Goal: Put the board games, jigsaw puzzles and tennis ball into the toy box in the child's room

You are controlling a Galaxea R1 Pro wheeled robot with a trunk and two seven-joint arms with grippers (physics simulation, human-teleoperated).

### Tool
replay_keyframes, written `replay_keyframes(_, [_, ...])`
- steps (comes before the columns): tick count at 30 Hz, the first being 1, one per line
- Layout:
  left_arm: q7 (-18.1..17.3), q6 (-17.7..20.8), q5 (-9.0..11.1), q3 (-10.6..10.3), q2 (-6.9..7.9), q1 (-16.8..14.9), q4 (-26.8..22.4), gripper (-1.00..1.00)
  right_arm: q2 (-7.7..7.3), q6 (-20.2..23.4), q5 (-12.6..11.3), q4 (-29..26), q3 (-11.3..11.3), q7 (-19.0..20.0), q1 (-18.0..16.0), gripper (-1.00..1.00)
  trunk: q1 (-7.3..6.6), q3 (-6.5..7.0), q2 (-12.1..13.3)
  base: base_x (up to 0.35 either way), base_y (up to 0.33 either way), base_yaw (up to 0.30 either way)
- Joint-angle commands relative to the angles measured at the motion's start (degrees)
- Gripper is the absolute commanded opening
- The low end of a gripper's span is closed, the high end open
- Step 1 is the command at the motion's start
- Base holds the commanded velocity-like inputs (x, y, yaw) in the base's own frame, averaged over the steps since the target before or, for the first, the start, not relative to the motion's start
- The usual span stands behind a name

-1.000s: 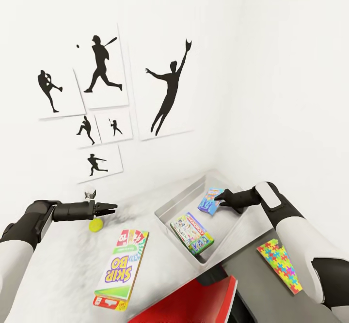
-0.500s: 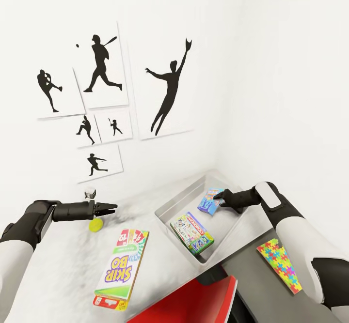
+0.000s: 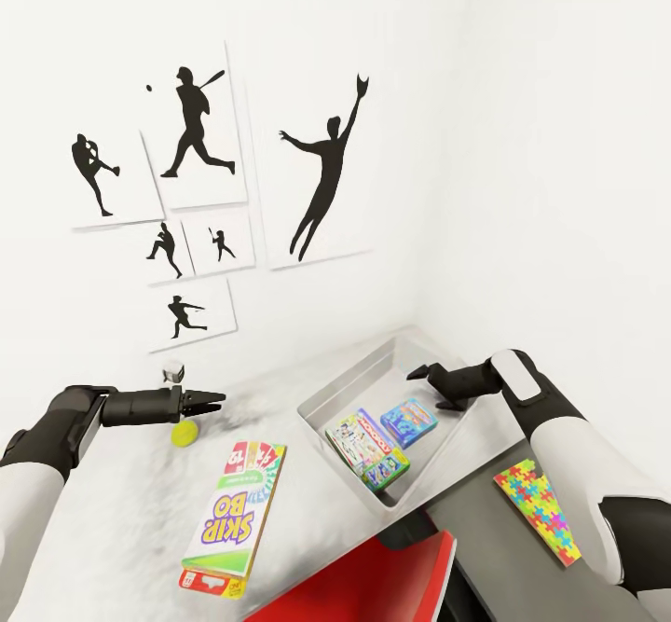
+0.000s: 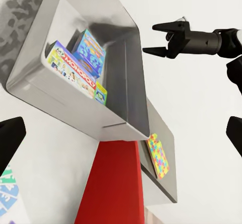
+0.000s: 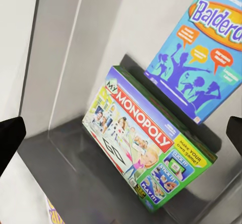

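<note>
The grey toy box (image 3: 321, 405) (image 4: 121, 128) stands on the white table (image 3: 121, 510). In it lie two board games, a Monopoly box (image 3: 366, 448) (image 5: 146, 153) and a small blue box (image 3: 408, 421) (image 5: 201, 58) resting against it. My right gripper (image 3: 425, 387) (image 4: 154, 38) hovers open just above the box's far end. A third board game, Skip-Bo (image 3: 233, 518), lies flat on the table. The tennis ball (image 3: 184, 432) sits right under my open left gripper (image 3: 216, 404). A jigsaw puzzle (image 3: 539, 510) (image 4: 158, 156) lies on the lower grey section. The bed is out of view.
A red chair (image 3: 373, 585) (image 4: 113, 183) stands at the table's front edge, below the toy box. A small grey cup (image 3: 172, 372) sits by the wall behind the left gripper. The white wall with silhouette pictures (image 3: 196, 137) closes the far side.
My right gripper has opened and let go of the small blue board game, which has dropped into the toy box beside the Monopoly box. The left arm has not moved.
</note>
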Motion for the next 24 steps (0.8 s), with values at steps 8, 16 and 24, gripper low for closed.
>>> replay_keyframes(8, [-0.46, 0.6, -0.6, 0.2, -0.04, -0.05, -0.05, 1.0, -0.11, 0.11, -0.6, -0.42, 0.05, -0.39, 0.06, 1.0, 0.04, -0.13, -0.13, 0.0, 0.0, 0.0])
replay_keyframes(16, [-0.46, 0.6, -0.6, 0.23, -0.04, -0.05, -0.05, 1.0, -0.91, 0.11, -0.95, -6.6, 0.01, 1.32, 0.72, 1.0, 0.04, -0.13, -0.13, 0.0, 0.0, 0.0])
replay_keyframes(24, [-0.46, 0.6, -0.6, 0.27, -0.02, -0.05, -0.05, 1.0, -1.23, 0.11, -4.76, -16.94, 0.06, 4.84, 4.63, 1.0, 0.04, -0.13, -0.13, 0.0, 0.0, 0.0])
